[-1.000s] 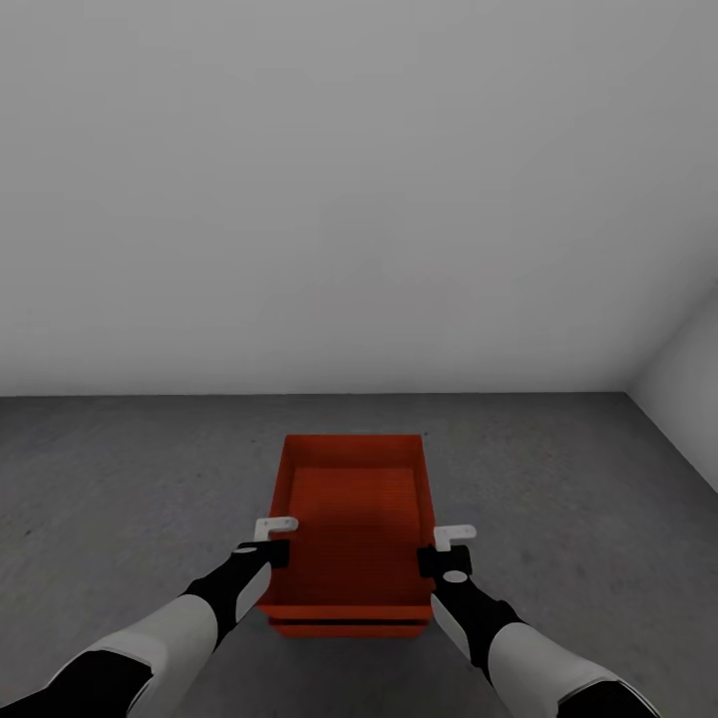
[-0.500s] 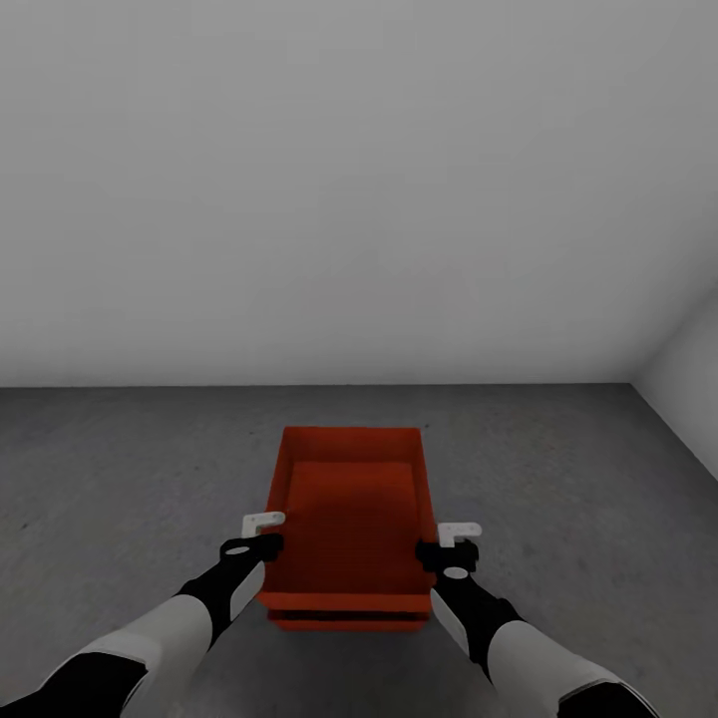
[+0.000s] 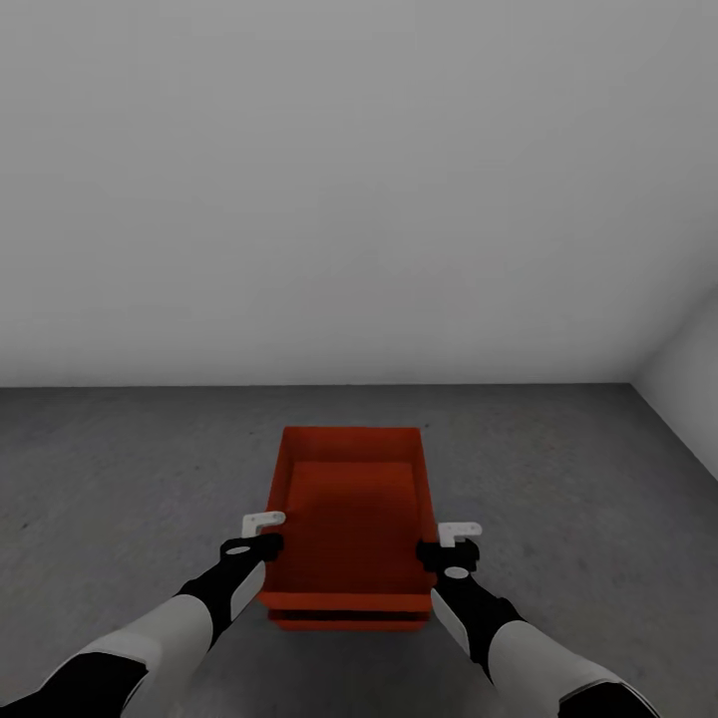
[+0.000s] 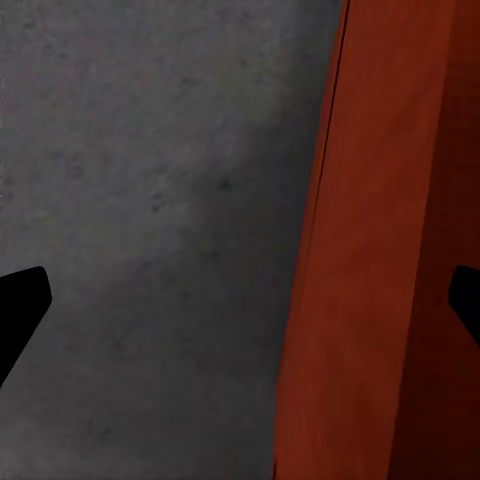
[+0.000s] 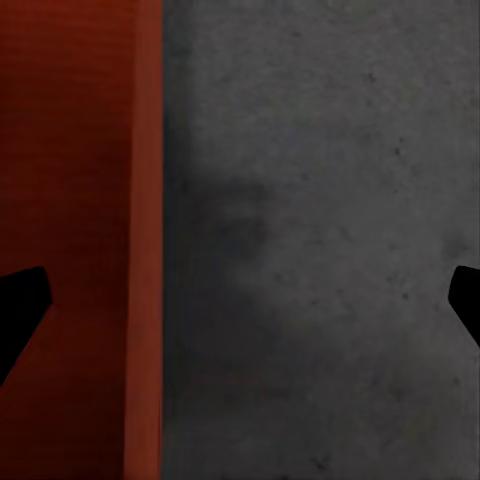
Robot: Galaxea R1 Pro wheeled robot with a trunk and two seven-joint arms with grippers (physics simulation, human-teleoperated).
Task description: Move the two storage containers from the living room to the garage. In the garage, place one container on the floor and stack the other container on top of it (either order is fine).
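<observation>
Two red-orange storage containers sit stacked on the dark grey concrete floor [image 3: 120,479]. The upper container [image 3: 349,509] rests in the lower container [image 3: 344,622], of which just the front rim shows. My left gripper [image 3: 271,529] is open and straddles the upper bin's left wall. In the left wrist view that orange wall [image 4: 350,300] stands between the spread fingers [image 4: 20,310] of the left gripper [image 4: 240,305]. My right gripper [image 3: 444,537] is open astride the right wall. In the right wrist view the wall [image 5: 145,250] lies within the wide gap of the right gripper [image 5: 240,305].
A bare light grey wall [image 3: 349,199] rises just beyond the bins. A second wall [image 3: 688,369] meets it in a corner at the far right. Rough concrete stretches to both sides of the stack.
A second ago the left gripper sat closer to the bin's wall; it has shifted a little outward. The view has tilted slightly. Nothing has moved in the last half second.
</observation>
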